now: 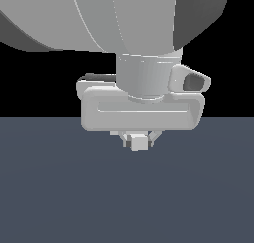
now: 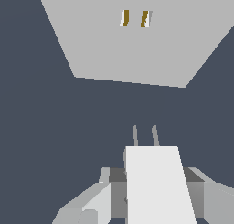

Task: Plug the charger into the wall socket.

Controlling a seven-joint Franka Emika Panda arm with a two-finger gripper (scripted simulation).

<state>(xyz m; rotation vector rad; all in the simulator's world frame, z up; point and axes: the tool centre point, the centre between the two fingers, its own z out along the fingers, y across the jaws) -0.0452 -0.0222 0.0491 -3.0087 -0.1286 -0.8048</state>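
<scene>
Closest to the wrist camera sits the charger (image 2: 157, 184), a plain white block clamped between the two fingers of the hand (image 2: 155, 191), with its two thin prongs (image 2: 145, 136) projecting forward. Seen in the exterior view, the hand (image 1: 138, 143) hangs just above the dark worktop (image 1: 127, 197), fingers closed narrowly on the small cube (image 1: 139, 145). The wall socket (image 2: 132, 49) stands ahead as a light-grey panel, well apart from the prongs, its two yellowish slots (image 2: 135, 18) showing near the panel's middle.

Assessment: the step in hand is the approach and insertion. The prongs appear offset sideways from the slots and possibly below them. To do it well, square the prongs to both slots before advancing, keep the grip firm, then travel straight and slowly so neither prong strikes the panel face.
</scene>
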